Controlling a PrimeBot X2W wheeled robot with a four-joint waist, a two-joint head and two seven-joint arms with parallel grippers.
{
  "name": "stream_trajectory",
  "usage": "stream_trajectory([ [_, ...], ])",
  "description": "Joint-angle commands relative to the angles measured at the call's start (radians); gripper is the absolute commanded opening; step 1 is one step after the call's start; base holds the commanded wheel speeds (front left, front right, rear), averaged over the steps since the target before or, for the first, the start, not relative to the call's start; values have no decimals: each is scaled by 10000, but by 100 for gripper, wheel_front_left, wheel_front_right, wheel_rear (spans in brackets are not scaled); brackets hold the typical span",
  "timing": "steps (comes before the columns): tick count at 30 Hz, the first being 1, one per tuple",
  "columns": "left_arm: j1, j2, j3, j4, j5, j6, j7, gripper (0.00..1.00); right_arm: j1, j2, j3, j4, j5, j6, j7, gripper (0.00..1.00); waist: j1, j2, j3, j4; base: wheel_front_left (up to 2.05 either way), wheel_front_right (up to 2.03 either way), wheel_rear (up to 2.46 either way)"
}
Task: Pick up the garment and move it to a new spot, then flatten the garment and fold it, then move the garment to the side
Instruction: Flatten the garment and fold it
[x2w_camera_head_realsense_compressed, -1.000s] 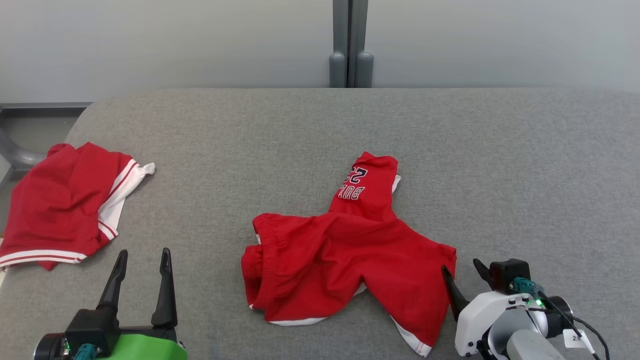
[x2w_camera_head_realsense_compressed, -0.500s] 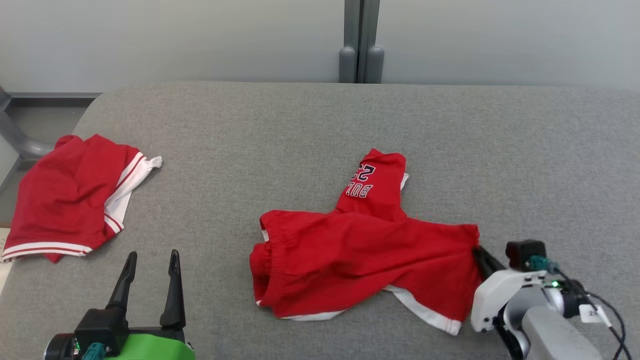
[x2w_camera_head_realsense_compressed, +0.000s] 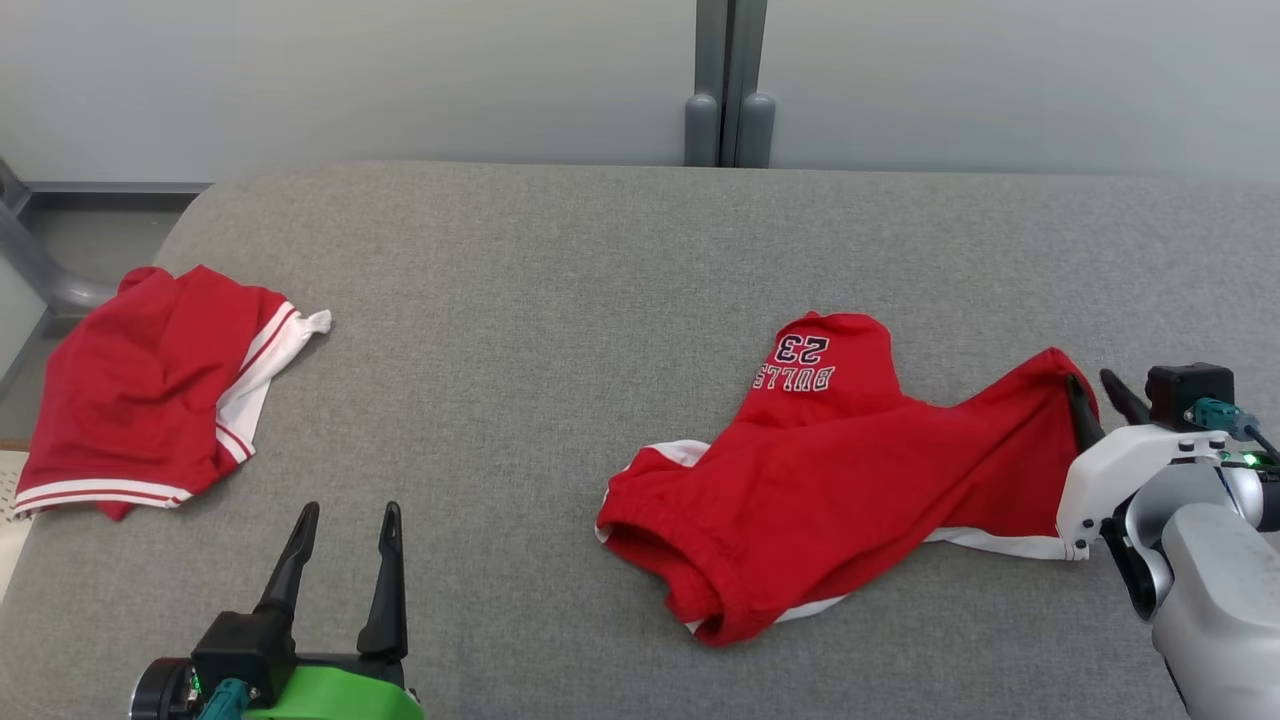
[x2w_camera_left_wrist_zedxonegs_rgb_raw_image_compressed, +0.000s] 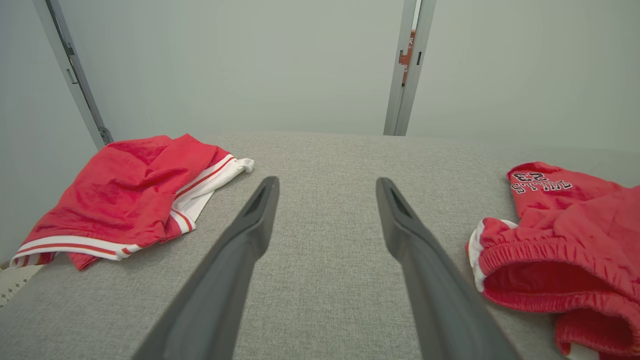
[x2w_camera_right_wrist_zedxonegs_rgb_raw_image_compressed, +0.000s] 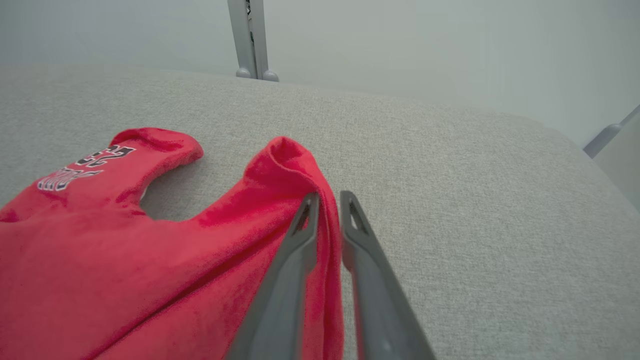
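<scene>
Red shorts (x2w_camera_head_realsense_compressed: 830, 480) lie right of centre on grey worktop (x2w_camera_head_realsense_compressed: 560, 300), one leg hem pinched in near-closed right hand (x2w_camera_head_realsense_compressed: 1088, 380), left hand (x2w_camera_head_realsense_compressed: 350, 507) wide open, empty; likely relocation step, next needs release, then two-handed flattening.

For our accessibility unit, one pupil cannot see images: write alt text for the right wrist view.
The right gripper pinches a fold of the red shorts. The shorts lie crumpled on a grey padded surface, with their lettering at left.
</scene>
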Motion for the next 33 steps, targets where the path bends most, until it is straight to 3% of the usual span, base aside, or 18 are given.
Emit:
stream_trajectory([
  [1, -126, 1, 9, 50, -132, -20, -6, 100, -85, -17, -27, -45, 25, -13, -214, 100, 0, -1, -87, -52, 0, 0, 0],
  [8, 69, -3, 33, 46, -70, -20, -6, 100, 541, 231, -42, -986, -190, -13, -596, 100, 0, -1, -413, -343, 0, 0, 0],
  [16, 177, -3, 10, -42, -43, -21, -6, 100, 2465, 796, -395, -4296, -523, -13, -605, 100, 0, -1, -436, -725, 0, 0, 0],
  [21, 163, -4, -169, -3, -30, -21, -6, 100, 3673, 1235, -650, -5762, -640, -13, -606, 100, 0, -1, -390, -859, 0, 0, 0],
  [26, 125, 35, -732, 105, -34, -21, -6, 100, 4620, 1606, -817, -6894, -777, -12, -607, 100, 0, -1, -343, -968, 0, 0, 0],
  [33, -37, 181, -2099, 456, -256, -22, -6, 100, 5053, 1861, -764, -7352, -858, -12, -601, 100, 0, -1, -289, -1142, 0, 0, 0],
])
